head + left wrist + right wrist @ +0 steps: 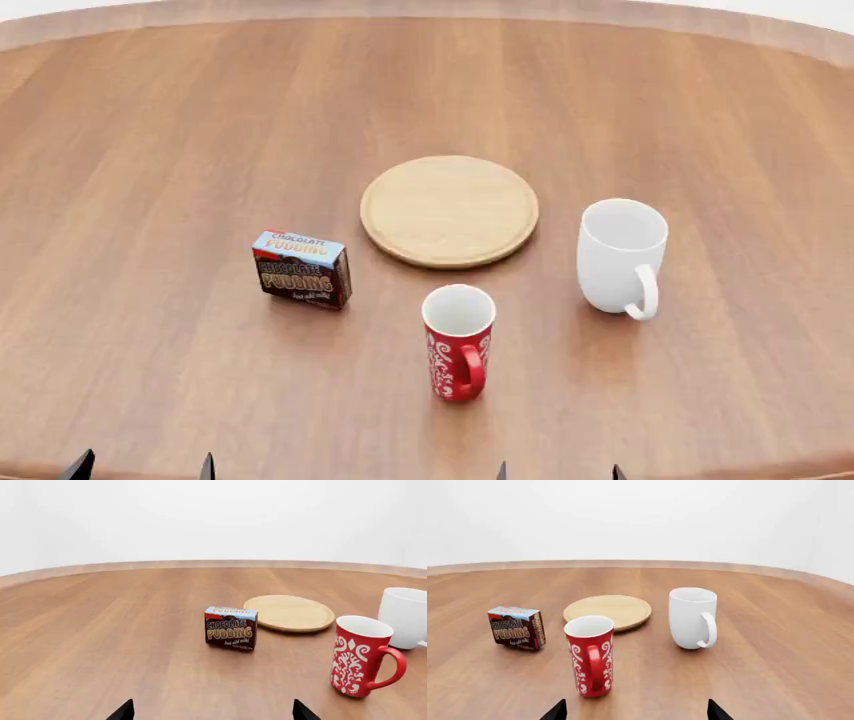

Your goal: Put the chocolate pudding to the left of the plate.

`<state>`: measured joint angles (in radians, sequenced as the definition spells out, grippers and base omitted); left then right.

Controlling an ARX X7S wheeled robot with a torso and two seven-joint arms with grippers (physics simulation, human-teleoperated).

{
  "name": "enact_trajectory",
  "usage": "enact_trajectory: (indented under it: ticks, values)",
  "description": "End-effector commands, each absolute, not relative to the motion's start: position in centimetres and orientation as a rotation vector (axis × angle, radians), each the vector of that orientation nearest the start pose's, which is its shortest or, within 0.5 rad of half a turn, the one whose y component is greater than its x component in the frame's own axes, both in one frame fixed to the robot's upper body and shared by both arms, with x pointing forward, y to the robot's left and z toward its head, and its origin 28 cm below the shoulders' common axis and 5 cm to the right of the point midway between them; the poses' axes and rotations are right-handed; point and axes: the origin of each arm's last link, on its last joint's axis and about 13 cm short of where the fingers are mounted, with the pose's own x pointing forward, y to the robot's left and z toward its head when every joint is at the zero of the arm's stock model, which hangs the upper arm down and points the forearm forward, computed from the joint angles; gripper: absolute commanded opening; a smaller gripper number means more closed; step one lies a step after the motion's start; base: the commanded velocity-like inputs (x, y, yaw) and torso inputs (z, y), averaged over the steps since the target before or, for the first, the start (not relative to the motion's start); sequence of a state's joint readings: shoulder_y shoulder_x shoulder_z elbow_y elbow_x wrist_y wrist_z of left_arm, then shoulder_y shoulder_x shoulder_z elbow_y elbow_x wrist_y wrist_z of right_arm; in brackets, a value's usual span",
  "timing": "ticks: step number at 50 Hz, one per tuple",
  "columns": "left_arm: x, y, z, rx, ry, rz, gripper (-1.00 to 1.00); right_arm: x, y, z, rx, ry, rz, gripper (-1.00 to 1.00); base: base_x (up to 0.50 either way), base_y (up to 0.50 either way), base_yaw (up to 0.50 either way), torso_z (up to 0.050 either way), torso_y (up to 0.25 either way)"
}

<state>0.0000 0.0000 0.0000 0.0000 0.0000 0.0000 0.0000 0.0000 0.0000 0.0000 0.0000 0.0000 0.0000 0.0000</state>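
Observation:
The chocolate pudding [302,268] is a small brown carton with a light blue top, standing on the wooden table left of and nearer than the plate [450,210], a pale round wooden disc. It also shows in the left wrist view [231,628] with the plate [289,612] behind it, and in the right wrist view [517,627] left of the plate [607,611]. My left gripper [143,468] is open and empty at the near table edge. My right gripper [558,472] is open and empty, near edge too. Only fingertips show.
A red patterned mug [458,341] stands in front of the plate, close ahead of my right gripper [635,711]. A white mug [622,257] stands right of the plate. The round table's far edge [427,8] curves at the back.

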Motion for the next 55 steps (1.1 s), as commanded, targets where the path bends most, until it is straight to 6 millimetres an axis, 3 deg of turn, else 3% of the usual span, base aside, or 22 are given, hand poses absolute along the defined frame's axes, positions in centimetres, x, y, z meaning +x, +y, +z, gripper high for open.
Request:
enact_trajectory:
  ticks: [1,21,37,55]
  values:
    - [20.9,20.6,1.4,0.0,-0.007,0.0,1.0,21.0,-9.6,1.3,0.0,0.0,0.0,1.0,0.0,0.0,0.0,0.0,0.0]
    - [21.4,20.4,0.6,0.002,0.021,-0.007,1.0,21.8,-9.2,0.3,-0.103,0.05,-0.051,1.0,0.0,0.09,0.0,0.0,0.0]
    - [21.3,20.3,0.6,-0.001,0.025,-0.013,1.0,21.7,-9.2,0.4,-0.084,0.043,-0.027,1.0,0.0,0.49,0.0,0.0,0.0]
    - [21.1,20.3,0.8,-0.002,0.022,-0.014,1.0,21.5,-9.1,0.5,-0.1,0.039,-0.031,1.0,0.0,0.18,0.0,0.0,0.0]
